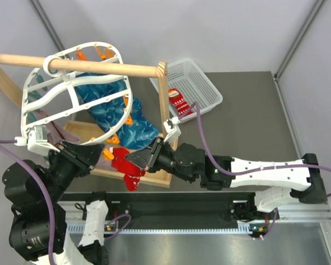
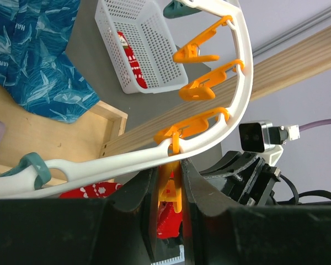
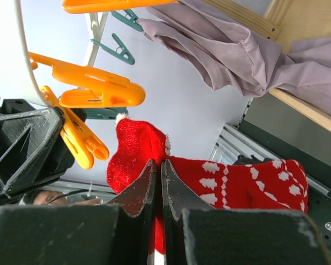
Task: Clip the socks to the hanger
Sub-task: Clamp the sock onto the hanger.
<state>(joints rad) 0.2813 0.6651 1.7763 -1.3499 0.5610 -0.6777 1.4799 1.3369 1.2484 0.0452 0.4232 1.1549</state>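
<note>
The white oval hanger (image 1: pixel 71 94) hangs by its hook from the wooden rail, with orange clips round its rim. My left gripper (image 2: pixel 170 176) is shut on an orange clip (image 2: pixel 174 190) that hangs from the hanger's near rim (image 2: pixel 127 160). My right gripper (image 3: pixel 157 165) is shut on a red sock (image 3: pixel 237 182) with white patterning. It holds the sock's folded end (image 3: pixel 135 146) up just beside that clip (image 3: pixel 80 138). From above, the held sock (image 1: pixel 124 163) hangs between the two grippers. A second red sock (image 1: pixel 179 102) lies in the white mesh basket.
The wooden rail stand (image 1: pixel 163 99) and its base tray (image 1: pixel 154 179) surround the hanger. Teal-blue patterned cloths (image 1: pixel 132 124) and a mauve-grey cloth (image 3: pixel 254 61) lie in and over the edge of the tray. The white mesh basket (image 1: pixel 209 88) stands at the back right on the grey table.
</note>
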